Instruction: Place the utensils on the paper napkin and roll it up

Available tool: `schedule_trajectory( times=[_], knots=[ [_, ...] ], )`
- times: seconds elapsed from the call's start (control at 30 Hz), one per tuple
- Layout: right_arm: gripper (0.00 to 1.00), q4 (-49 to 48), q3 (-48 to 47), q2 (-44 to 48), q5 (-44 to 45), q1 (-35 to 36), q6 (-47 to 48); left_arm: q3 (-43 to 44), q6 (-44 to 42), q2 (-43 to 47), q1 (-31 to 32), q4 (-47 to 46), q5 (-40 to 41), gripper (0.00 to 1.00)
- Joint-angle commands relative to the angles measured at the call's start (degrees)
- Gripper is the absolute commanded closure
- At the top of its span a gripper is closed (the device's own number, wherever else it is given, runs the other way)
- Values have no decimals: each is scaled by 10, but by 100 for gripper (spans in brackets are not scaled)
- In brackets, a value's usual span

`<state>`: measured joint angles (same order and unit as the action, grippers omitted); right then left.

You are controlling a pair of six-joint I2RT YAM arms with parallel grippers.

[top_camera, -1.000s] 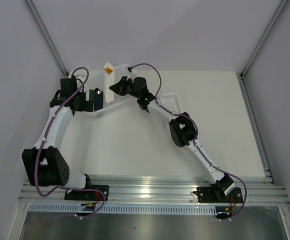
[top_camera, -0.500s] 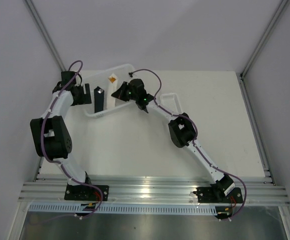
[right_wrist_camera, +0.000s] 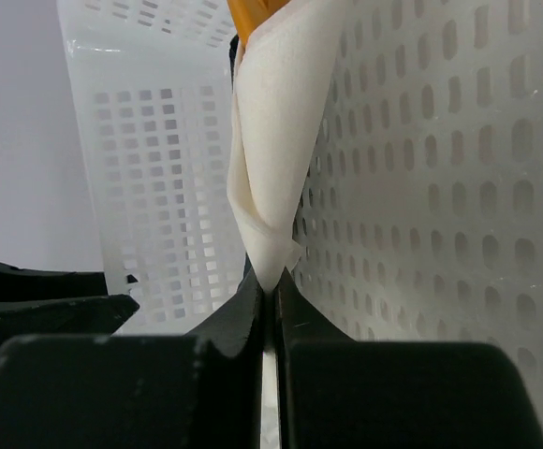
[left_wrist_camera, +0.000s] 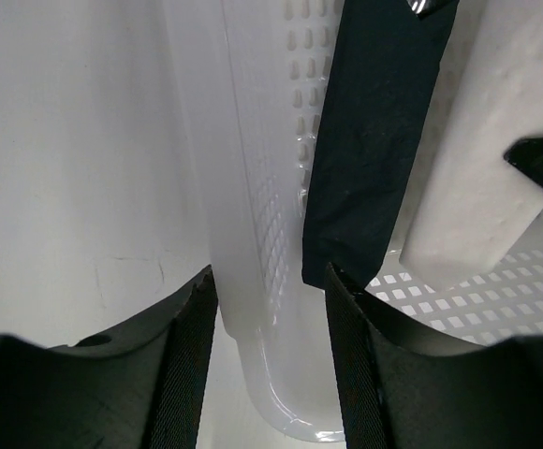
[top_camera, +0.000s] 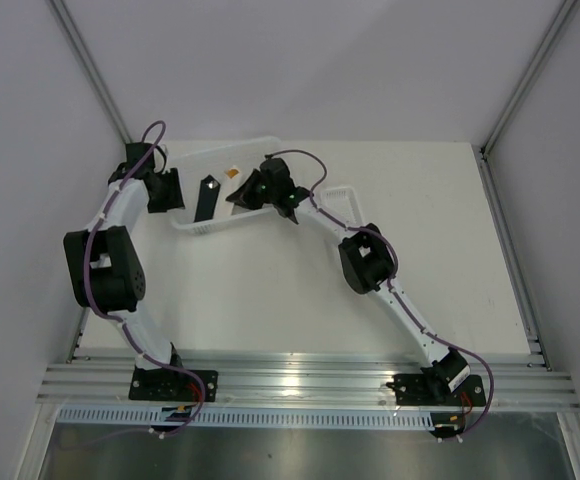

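Clamped in right gripper (right_wrist_camera: pixel 270 285): rolled paper napkin (right_wrist_camera: pixel 273 140), orange utensil (right_wrist_camera: pixel 251 11) protruding at 12 o'clock, inside slotted basket (right_wrist_camera: pixel 421 187). Spread astride basket wall: left gripper (left_wrist_camera: pixel 267 285); black napkin roll at 1 o'clock.

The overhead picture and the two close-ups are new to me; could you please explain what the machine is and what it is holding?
It is two robot arms bolted at the near edge of a white table, each ending in a two-finger gripper. The wide picture looks down from above and behind them. Each close-up comes from a camera on one wrist. At the table's far side stands a white slotted basket with a black napkin roll in it. The right gripper reaches into the basket, shut on the tip of a rolled paper napkin. An orange utensil peeks from the napkin's other end. The left gripper straddles the basket's wall; whether it pinches the wall, I cannot tell.
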<state>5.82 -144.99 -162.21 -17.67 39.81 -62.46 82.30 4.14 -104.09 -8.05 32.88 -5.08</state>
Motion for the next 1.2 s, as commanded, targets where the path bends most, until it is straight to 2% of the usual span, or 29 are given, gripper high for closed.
schedule_trajectory(
  times=[0.0, 0.4, 0.57, 0.87, 0.97, 1.0, 1.17],
  knots=[
    [100, 20, 1, 24, -11, -3, -48, 24, 17, -10, 8, 5, -29, 49],
    [100, 76, -8, -4, 38, -15, -24, 7, 23, 3, 15, 1, -33, 49],
    [100, 81, -13, -35, 23, -20, -31, 5, 19, 3, 15, 1, -32, 54],
    [100, 114, -19, -36, 34, -24, -9, 19, 17, -19, 21, 4, -34, 47],
    [99, 117, -14, -30, 37, -25, -7, 21, 19, -24, 25, 8, -36, 53],
    [95, 117, -14, -31, 37, -26, -7, 20, 19, -23, 25, 9, -35, 57],
    [88, 121, -12, -28, 57, -27, -13, 4, 21, -5, 27, 6, -36, 61]
  ],
)
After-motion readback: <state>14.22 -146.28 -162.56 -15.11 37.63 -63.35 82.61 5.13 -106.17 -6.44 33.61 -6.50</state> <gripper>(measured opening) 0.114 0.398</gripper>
